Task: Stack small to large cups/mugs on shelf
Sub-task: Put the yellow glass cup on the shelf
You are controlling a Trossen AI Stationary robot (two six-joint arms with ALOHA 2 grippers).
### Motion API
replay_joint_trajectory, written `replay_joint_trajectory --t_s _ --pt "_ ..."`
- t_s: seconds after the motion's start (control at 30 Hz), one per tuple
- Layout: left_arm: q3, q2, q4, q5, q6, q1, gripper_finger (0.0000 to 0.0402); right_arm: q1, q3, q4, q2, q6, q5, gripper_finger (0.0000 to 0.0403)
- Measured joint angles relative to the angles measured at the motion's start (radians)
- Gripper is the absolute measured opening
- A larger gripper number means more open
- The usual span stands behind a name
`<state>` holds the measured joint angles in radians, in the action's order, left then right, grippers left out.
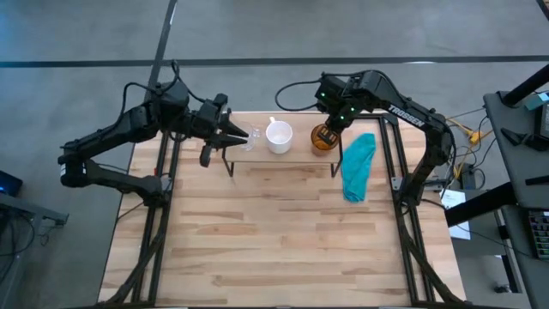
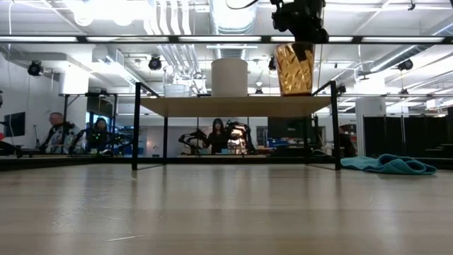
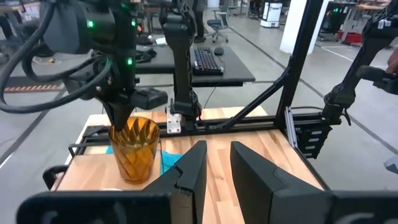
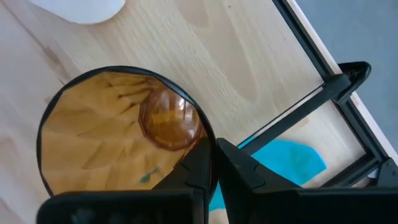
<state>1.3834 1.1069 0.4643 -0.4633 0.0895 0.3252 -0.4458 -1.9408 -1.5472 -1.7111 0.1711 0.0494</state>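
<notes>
The light-wood shelf (image 1: pixel 296 158) (image 2: pixel 233 106) carries three vessels in a row. The small clear glass cup (image 1: pixel 254 137) stands nearest the table's left. The white mug (image 1: pixel 279 136) (image 2: pixel 229 77) is in the middle and the amber tumbler (image 1: pixel 322 139) (image 2: pixel 294 69) (image 4: pixel 99 137) is on the right. My right gripper (image 1: pixel 331 127) (image 4: pixel 216 167) comes down on the tumbler and is shut on its rim. My left gripper (image 1: pixel 240 136) (image 3: pixel 216 169) is open, level, just left of the clear cup. The clear cup does not show in the left wrist view. My right gripper pinches the tumbler's rim (image 4: pixel 205 138) on its right-hand side, one finger (image 4: pixel 198 167) inside the glass and the other outside. The fingers come from above, pointing down. The tumbler stands upright with its base (image 2: pixel 294 93) at the shelf top.
A teal cloth (image 1: pixel 358 166) (image 2: pixel 389 164) lies on the table to the right of the shelf. The black frame rails (image 1: pixel 403 172) run along both table sides. The shelf's thin black legs (image 2: pixel 134 127) stand at its corners. The wide near half of the tabletop (image 1: pixel 283 249) is bare wood.
</notes>
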Motion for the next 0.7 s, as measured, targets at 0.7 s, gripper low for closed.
replay_joint_trajectory --t_s 0.7 --pt "0.003 -0.01 -0.011 -0.001 -0.003 0.0 0.0059 0.0 -0.001 0.127 -0.002 -0.071 0.059 0.0092"
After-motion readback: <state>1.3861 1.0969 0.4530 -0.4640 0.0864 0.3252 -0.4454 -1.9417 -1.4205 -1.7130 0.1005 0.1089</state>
